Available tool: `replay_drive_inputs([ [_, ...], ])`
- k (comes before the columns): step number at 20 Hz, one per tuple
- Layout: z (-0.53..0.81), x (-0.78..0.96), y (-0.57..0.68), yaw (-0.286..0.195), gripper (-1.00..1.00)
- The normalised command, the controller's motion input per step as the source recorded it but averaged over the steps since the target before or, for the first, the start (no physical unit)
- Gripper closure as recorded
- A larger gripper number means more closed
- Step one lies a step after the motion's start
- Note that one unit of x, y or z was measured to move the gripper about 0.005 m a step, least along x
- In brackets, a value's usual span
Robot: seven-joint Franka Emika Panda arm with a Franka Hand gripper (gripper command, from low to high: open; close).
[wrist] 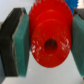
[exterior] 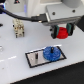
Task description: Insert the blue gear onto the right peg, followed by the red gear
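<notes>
The red gear [exterior: 62,33] hangs above the table, held between my gripper's [exterior: 61,34] fingers. In the wrist view the red gear [wrist: 49,42] fills the middle, toothed with a dark centre hole, clamped by the teal pads [wrist: 20,44]. The blue gear [exterior: 50,53] lies flat on the right part of the black-rimmed white base plate [exterior: 32,60], below the gripper and toward the exterior view's left of it. The right peg shows in the blue gear's hub. The twin pin [exterior: 36,56] stands bare on the plate's left part.
A beige and white blocky part [exterior: 18,28] stands on the white table at the exterior view's left. A black cable [exterior: 25,16] runs across the back toward the arm. A small clear object [exterior: 1,49] lies at the left edge.
</notes>
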Motion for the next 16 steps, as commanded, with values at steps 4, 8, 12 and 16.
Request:
replay_drive_inputs([
  [4, 0.00, 0.55, -0.20, 0.000, 1.00],
  [8, -0.04, 0.41, -0.17, 0.000, 1.00],
  [12, -0.05, 0.33, -0.12, 0.000, 1.00],
  [16, -0.07, 0.20, -0.06, 0.000, 1.00],
])
